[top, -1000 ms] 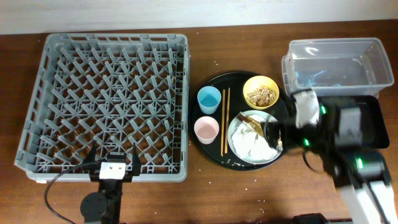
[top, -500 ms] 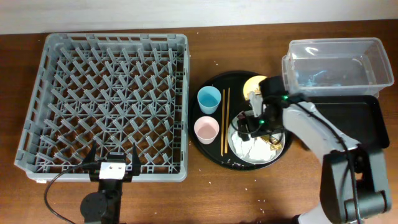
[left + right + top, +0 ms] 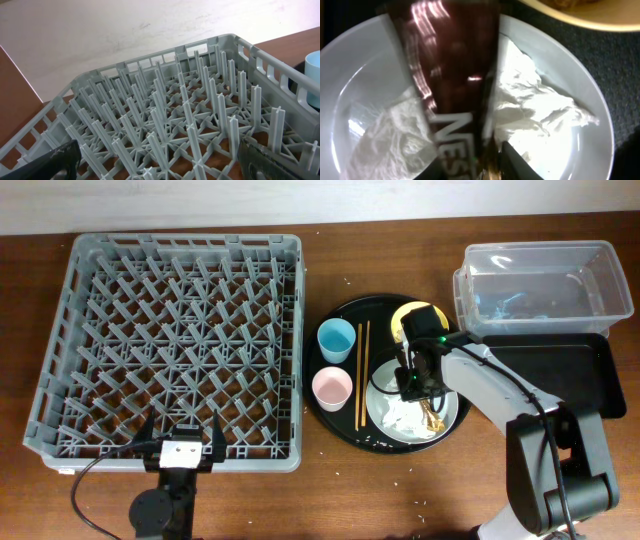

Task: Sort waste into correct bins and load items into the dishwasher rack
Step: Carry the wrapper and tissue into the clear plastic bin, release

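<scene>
A: Where's the foil wrapper [image 3: 452, 75]?
B: On the pale plate [image 3: 365, 65], atop crumpled paper [image 3: 530, 115], right under R gripper [image 3: 415, 380]. Long axis runs top-bottom in wrist view.
A: Jaws?
B: R: closing on the wrapper. L gripper [image 3: 181, 438] wide, well apart, by dishwasher rack [image 3: 185, 242].

You had one grey rack [image 3: 170, 340], one blue cup [image 3: 336, 339] and one pink cup [image 3: 331, 388], making two, two chopsticks [image 3: 359, 380], one yellow bowl [image 3: 402, 319], one plate [image 3: 375, 402], one clear tub [image 3: 540, 250], one black rectangular tray [image 3: 560, 370] and one round tray [image 3: 385, 320].
</scene>
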### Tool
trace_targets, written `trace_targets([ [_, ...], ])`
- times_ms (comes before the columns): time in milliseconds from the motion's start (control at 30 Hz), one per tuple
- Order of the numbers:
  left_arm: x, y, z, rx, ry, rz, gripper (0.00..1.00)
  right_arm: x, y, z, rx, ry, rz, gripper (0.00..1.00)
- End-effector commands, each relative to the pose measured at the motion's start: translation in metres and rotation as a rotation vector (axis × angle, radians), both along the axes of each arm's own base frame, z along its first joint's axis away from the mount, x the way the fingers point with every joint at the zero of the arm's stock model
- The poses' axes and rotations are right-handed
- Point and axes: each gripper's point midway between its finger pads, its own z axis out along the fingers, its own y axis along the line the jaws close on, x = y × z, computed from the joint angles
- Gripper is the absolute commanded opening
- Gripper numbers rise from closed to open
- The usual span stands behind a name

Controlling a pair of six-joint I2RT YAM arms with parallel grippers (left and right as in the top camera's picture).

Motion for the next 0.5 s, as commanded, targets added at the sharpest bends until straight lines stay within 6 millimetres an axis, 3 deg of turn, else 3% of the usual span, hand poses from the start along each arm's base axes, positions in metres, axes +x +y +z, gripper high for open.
trace_targets([
  [0,0.0,-0.001,-0.002,0.015,0.001,-0.007,0.99,0.001,0.005,0.0,0.019,0.002,0.0,0.04],
  [100,0.0,-0.001,-0.002,0.015,0.001,-0.007,0.99,0.01,0.019,0.025,0.102,-0.025,-0.035,0.04],
  [167,0.0,-0.001,-0.002,0.015,0.001,-0.007,0.99,0.024,0.022,0.074,0.126,-0.092,-0.053,0.04],
  [233,0.0,-0.001,-0.002,0.015,0.001,-0.007,0.99,0.04,0.016,0.137,0.144,-0.196,-0.072,0.04],
  [267,0.0,-0.001,-0.002,0.015,0.001,-0.007,0.99,0.052,0.003,0.174,0.137,-0.275,-0.119,0.04],
  [300,0.0,-0.001,-0.002,0.015,0.001,-0.007,0.99,0.065,-0.023,0.21,0.107,-0.375,-0.209,0.04],
  [333,0.0,-0.001,-0.002,0.015,0.001,-0.007,0.99,0.073,-0.04,0.228,0.084,-0.432,-0.254,0.04],
  [400,0.0,-0.001,-0.002,0.015,0.001,-0.007,0.99,0.091,-0.083,0.249,0.02,-0.542,-0.359,0.04],
  [467,0.0,-0.001,-0.002,0.015,0.001,-0.007,0.99,0.104,-0.124,0.253,-0.027,-0.609,-0.508,0.04],
])
